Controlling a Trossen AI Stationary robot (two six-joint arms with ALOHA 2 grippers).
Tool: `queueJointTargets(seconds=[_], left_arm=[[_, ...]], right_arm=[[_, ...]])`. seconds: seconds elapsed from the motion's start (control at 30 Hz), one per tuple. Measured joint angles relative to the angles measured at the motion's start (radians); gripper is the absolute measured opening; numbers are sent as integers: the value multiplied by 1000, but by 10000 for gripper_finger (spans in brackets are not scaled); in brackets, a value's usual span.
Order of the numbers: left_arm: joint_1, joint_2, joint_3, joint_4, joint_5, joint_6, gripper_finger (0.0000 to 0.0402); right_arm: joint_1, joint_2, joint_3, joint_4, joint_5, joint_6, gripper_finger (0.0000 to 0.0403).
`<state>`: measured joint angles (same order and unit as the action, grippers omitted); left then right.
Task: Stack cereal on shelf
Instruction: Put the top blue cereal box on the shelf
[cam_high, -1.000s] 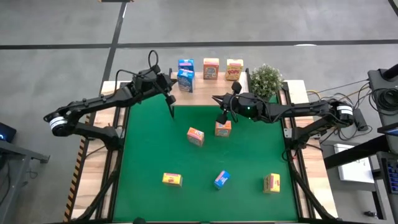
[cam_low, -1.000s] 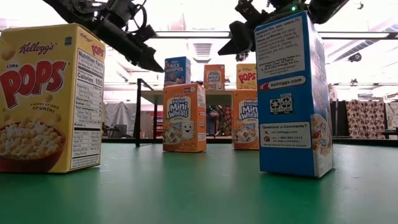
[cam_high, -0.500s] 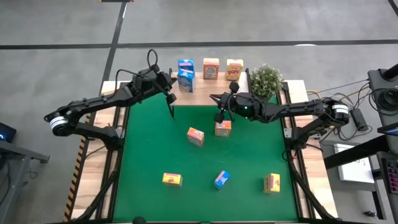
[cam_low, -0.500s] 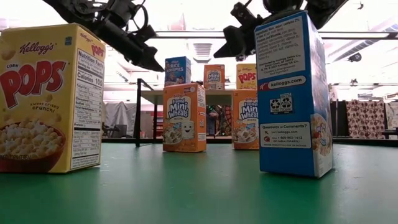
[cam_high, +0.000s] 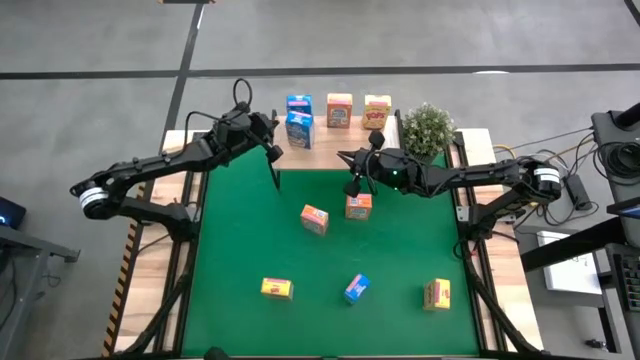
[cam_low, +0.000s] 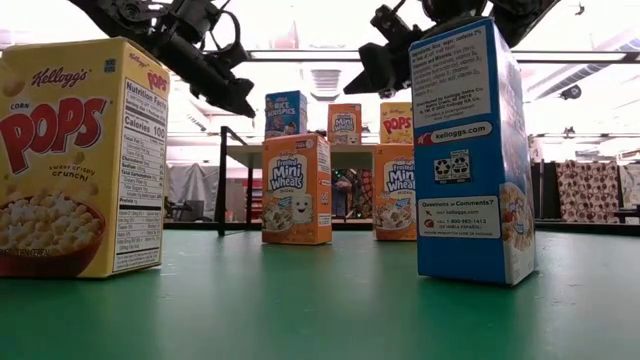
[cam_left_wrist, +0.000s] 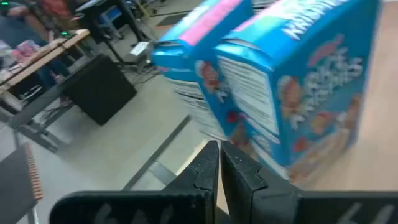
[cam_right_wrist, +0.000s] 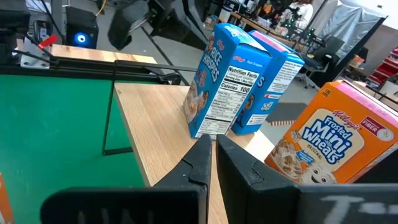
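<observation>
The shelf (cam_high: 325, 157), a light-wood board on thin black legs, stands at the table's far edge. It holds two blue cereal boxes (cam_high: 298, 128), one orange (cam_high: 339, 110) and one yellow (cam_high: 376, 111), all upright. Five more boxes sit on the green mat: two orange (cam_high: 314, 218) (cam_high: 358, 206), two yellow (cam_high: 277, 288) (cam_high: 437, 294) and one blue (cam_high: 356, 288). My left gripper (cam_high: 273, 152) is shut in the air at the shelf's left end, just short of the nearer blue box (cam_left_wrist: 286, 106). My right gripper (cam_high: 346, 160) is shut, held level above the shelf's front edge, pointing at the blue boxes (cam_right_wrist: 227, 81).
A green potted plant (cam_high: 428, 128) stands at the shelf's right end, close behind my right arm. A black shelf leg (cam_high: 277, 176) stands at the mat's far edge under my left gripper. Bare mat lies between the loose boxes.
My left gripper has turned a little at the wrist, and its shut tips have swung slightly toward the far edge, away from the blue boxes. No box has moved.
</observation>
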<state>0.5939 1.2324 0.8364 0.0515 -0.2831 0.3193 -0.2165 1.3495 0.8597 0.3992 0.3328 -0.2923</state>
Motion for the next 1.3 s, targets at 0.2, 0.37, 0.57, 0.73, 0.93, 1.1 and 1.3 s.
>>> queueJointTargets(seconds=[0.2, 0.37, 0.57, 0.73, 0.93, 1.1, 1.3], left_arm=[[0, 20, 0, 50, 4, -8, 0], [-1, 43, 0, 63, 45, -24, 0], [-7, 42, -1, 60, 65, -60, 0], [-25, 42, -1, 45, 66, -72, 0], [-31, 42, -1, 37, 66, -85, 0], [-34, 42, -1, 34, 66, -101, 0], [-45, 13, -1, -38, 65, -166, 0]], right_arm=[[0, 0, 0, 2, 3, -10, 13], [0, 0, 0, 2, 6, -10, 13], [0, 0, 1, 2, 8, -13, 13], [0, 0, 1, 2, 8, -14, 13], [0, 0, 1, 2, 8, -14, 13], [0, 0, 1, 1, 8, -14, 13], [0, 0, 1, 0, 7, 4, 13]])
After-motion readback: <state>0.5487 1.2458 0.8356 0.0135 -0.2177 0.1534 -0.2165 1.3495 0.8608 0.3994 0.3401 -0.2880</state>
